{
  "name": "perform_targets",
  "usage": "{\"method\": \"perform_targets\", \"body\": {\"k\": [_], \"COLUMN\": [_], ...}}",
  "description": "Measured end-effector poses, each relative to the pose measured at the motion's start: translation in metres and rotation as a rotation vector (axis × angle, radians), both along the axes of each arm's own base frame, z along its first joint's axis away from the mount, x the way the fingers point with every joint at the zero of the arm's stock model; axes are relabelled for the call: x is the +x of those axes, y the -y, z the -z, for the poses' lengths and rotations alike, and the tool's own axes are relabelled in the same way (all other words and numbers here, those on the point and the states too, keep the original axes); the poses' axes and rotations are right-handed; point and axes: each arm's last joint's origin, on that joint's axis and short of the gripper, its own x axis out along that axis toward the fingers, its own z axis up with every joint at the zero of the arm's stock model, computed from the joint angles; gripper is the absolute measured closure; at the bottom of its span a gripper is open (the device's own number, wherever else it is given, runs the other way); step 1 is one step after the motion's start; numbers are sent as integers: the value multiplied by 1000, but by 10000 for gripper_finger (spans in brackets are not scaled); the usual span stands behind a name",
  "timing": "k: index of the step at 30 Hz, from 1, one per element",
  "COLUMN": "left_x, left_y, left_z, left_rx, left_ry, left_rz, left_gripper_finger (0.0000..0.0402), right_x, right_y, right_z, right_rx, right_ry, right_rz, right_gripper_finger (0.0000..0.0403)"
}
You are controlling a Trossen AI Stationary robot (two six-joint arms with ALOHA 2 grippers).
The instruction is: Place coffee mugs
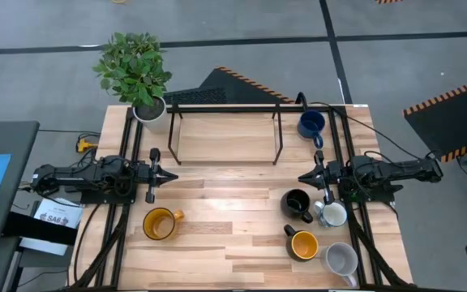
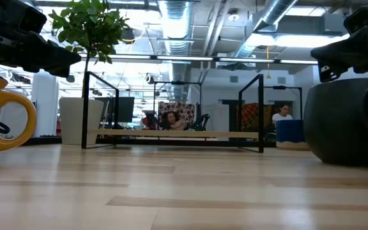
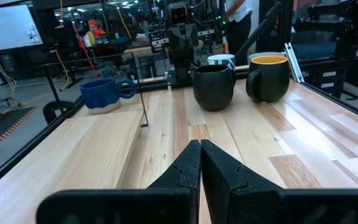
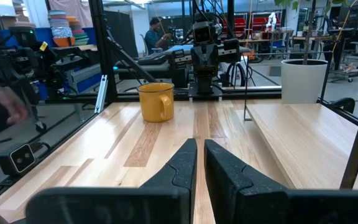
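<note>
Six mugs stand upright on their bases on the wooden table. A dark blue mug (image 1: 311, 124) is at the far right, beside a low shelf rack. A black mug (image 1: 297, 203), a white mug with bluish marks (image 1: 332, 214), a mug that is yellow inside (image 1: 303, 245) and a light grey mug (image 1: 341, 259) cluster at the near right. A yellow mug (image 1: 159, 224) stands alone at the near left. My left gripper (image 1: 169, 174) is shut and held above the table's left middle. My right gripper (image 1: 302, 176) is slightly open at the right middle, just beyond the black mug. The two grippers point at each other.
A black-framed rack with a wooden shelf (image 1: 225, 138) takes up the far middle of the table. A white plant pot (image 1: 149, 110) stands at the far left corner. Bare wood lies between the two grippers. People show in the room beyond the table.
</note>
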Motion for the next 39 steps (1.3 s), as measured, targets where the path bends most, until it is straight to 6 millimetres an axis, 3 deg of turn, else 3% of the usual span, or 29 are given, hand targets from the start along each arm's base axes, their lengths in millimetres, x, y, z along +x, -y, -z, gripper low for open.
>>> {"method": "perform_targets", "body": {"k": [14,17,22,24,27,33,39], "left_x": [0,0,0,0,0,0,0], "left_y": [0,0,0,0,0,0,0], "left_z": [0,0,0,0,0,0,0], "left_rx": [0,0,0,0,0,0,0], "left_ry": [0,0,0,0,0,0,0], "left_rz": [0,0,0,0,0,0,0], "left_gripper_finger": [401,401,401,402,401,401,401], "right_x": [0,-5,-35,-43,-39,-16,5], "right_y": [3,4,12,16,22,34,62], "right_z": [-5,-32,-74,-85,-99,-140,-157], "right_rx": [9,122,309,405,549,488,417], "right_ry": [58,334,872,960,841,332,-150], "right_rz": [64,66,130,232,437,798,1089], "right_gripper_finger": [344,344,344,344,344,330,244]}}
